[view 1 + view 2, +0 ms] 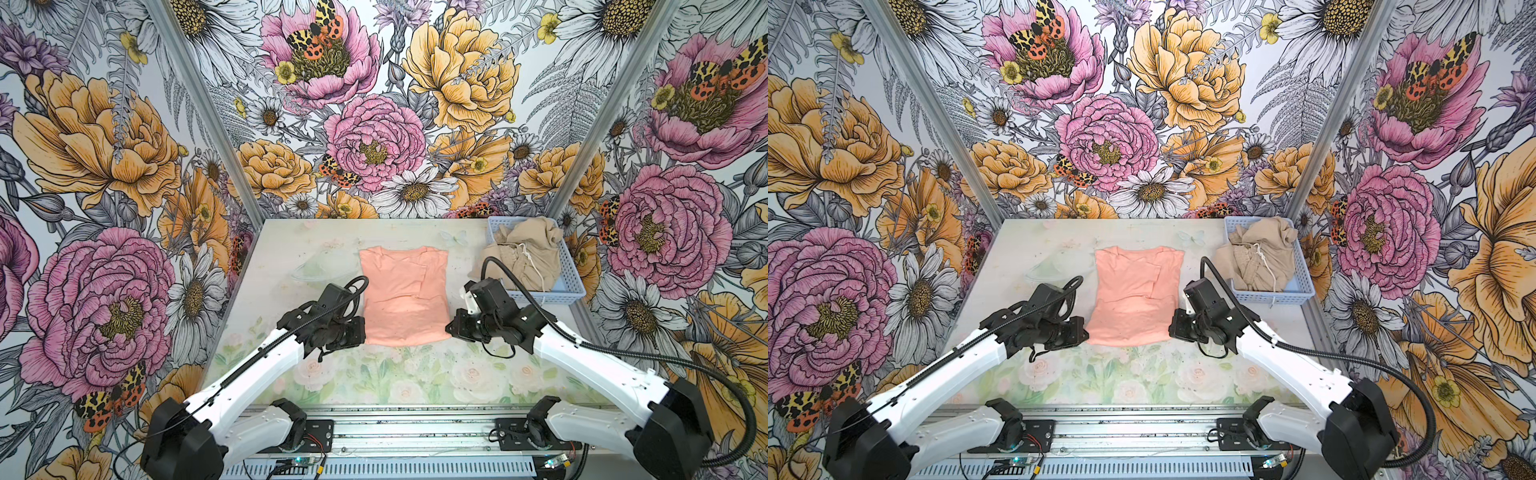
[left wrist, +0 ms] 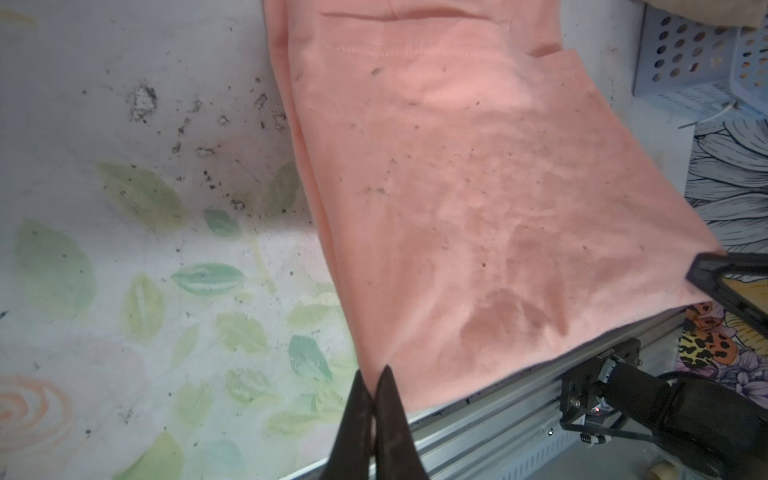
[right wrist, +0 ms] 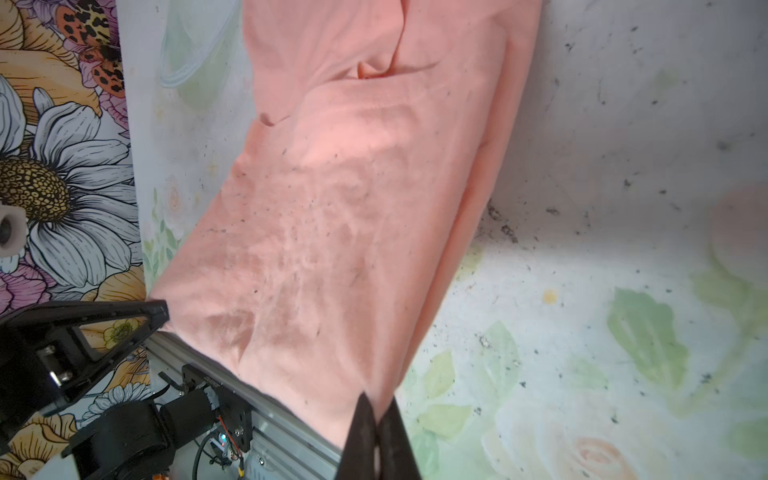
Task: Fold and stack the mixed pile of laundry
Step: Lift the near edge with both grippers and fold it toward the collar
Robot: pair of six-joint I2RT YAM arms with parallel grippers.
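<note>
The left gripper [image 2: 376, 374] has its black fingers pressed together, pinching the 7 o'clock hem corner of the peach-pink T-shirt [image 1: 403, 299]. In the left wrist view the cloth puckers into the closed tips. The right gripper [image 3: 374, 399] is likewise clamped tight, nipping the hem corner at 5 o'clock. Each wrist view also shows the opposite gripper gripping its own corner, with the hem spanning between the two grips.

In both top views the left gripper [image 1: 363, 330] and the right gripper [image 1: 449, 328] sit at the near corners of the shirt. The shirt lies at the centre of the floral-printed table [image 1: 374, 374], with its sleeves folded in over the body and its collar end pointing to 12 o'clock.

The crumpled beige shorts with a white drawstring [image 1: 528, 253] sit in the light blue perforated plastic basket [image 1: 552, 296], at about 2 o'clock from the shirt. Part of the shorts spills over the basket's rim on the shirt side, and neither gripper touches them.
</note>
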